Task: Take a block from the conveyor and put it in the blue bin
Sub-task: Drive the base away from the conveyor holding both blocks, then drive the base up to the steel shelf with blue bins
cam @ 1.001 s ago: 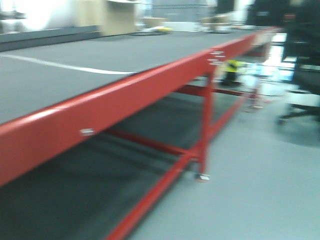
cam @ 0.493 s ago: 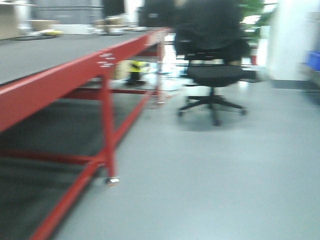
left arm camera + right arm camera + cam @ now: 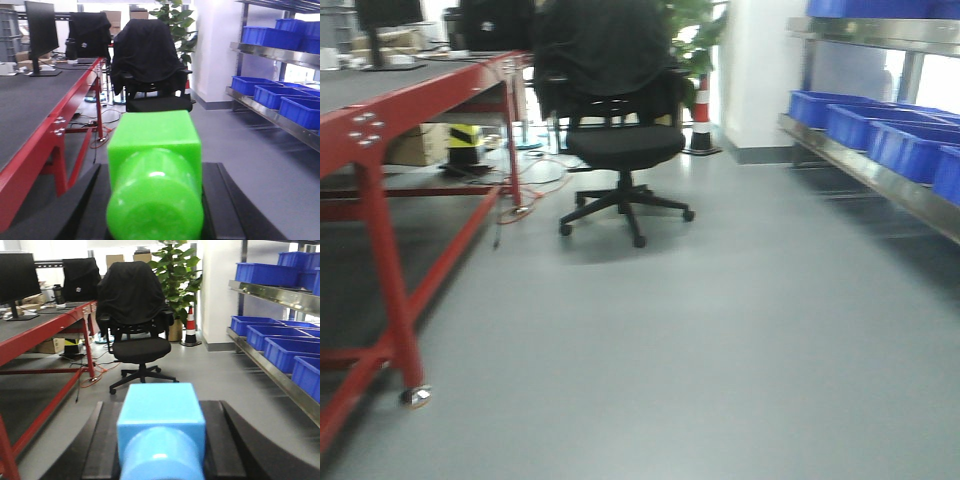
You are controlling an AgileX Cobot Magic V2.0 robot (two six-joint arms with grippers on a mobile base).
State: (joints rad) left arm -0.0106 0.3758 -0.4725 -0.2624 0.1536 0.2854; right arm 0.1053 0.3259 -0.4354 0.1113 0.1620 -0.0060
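Observation:
My left gripper (image 3: 156,169) is shut on a bright green block (image 3: 152,137), its black fingers (image 3: 87,200) on both sides. My right gripper (image 3: 161,405) is shut on a light blue block (image 3: 162,417) in the same way. The conveyor, a dark grey belt (image 3: 345,90) on a red frame, lies at the left; it also shows in the left wrist view (image 3: 20,110) and the right wrist view (image 3: 30,325). Blue bins (image 3: 910,150) sit on a metal shelf at the right, also in the left wrist view (image 3: 300,107) and the right wrist view (image 3: 290,350). Neither gripper shows in the front view.
A black office chair (image 3: 620,140) with a dark jacket stands ahead on the grey floor. An orange traffic cone (image 3: 701,120) and a potted plant (image 3: 175,270) are behind it by a white pillar. A monitor (image 3: 40,35) stands on the belt's far end. Cables lie under the conveyor.
The front view has swung to the right, from the conveyor's red edge to the chair and the shelf of blue bins.

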